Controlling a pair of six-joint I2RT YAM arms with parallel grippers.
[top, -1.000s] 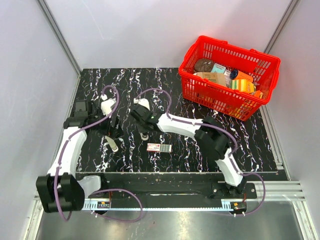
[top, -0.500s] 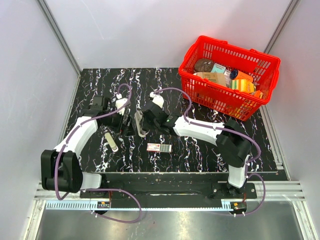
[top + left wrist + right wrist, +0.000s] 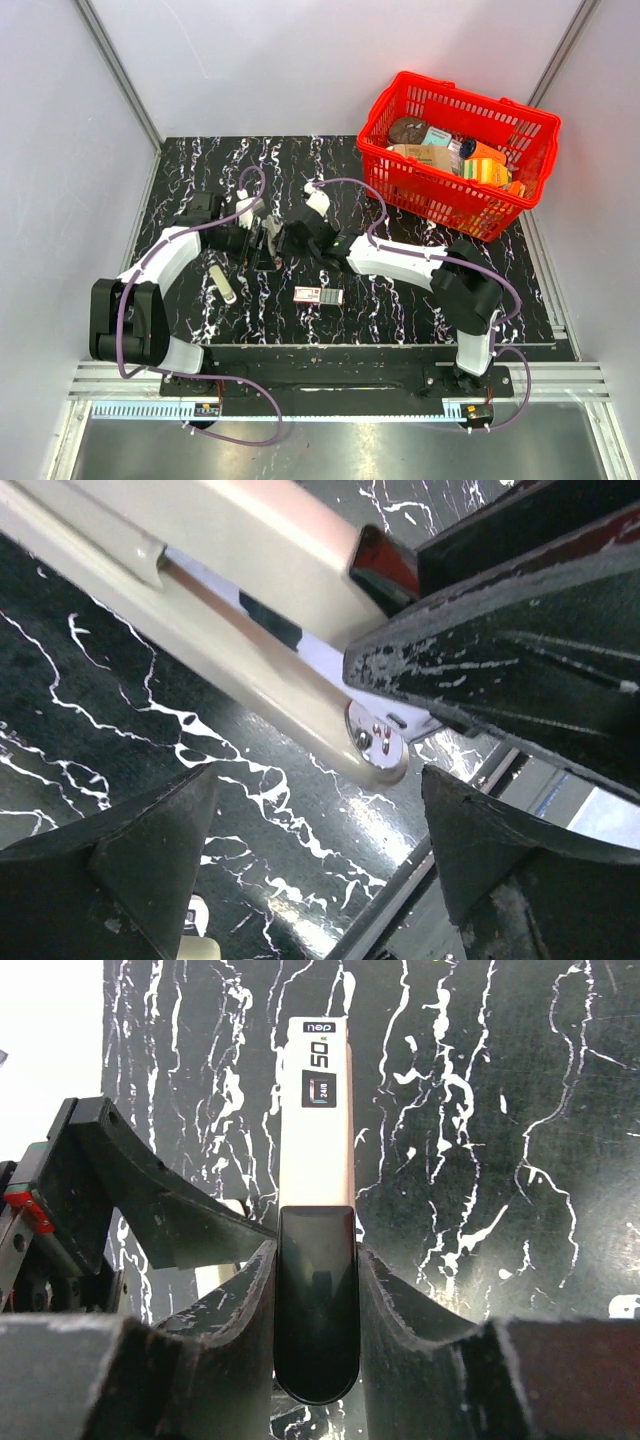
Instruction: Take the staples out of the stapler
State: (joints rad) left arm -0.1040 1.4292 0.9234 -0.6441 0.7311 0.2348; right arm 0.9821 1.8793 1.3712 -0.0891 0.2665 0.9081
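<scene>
Cream plastic with a black rear end: the stapler (image 3: 317, 1110) is seen full length only in the right wrist view, label side up, lifted above the black marbled table (image 3: 400, 290). The left wrist view alone shows its underside up close, with a metal rivet at the rounded end. Only the overhead view fully takes in the small box (image 3: 319, 295) and the loose cream piece (image 3: 225, 284) lying on the table, and the red basket (image 3: 420, 190) at the far right corner.

Against the frame a second ago, the left arm is noted swung in from the left side to the centre, where it now meets the stapler. The stapler is carried a little further from the arm bases. Box and loose piece are unchanged in place.

The right pincer (image 3: 317, 1260) is clamped on the stapler's black rear end, a finger pressed to each side. The left pincer (image 3: 315, 780) is held wide apart just beside the stapler's rivet end; no contact can be made out.
</scene>
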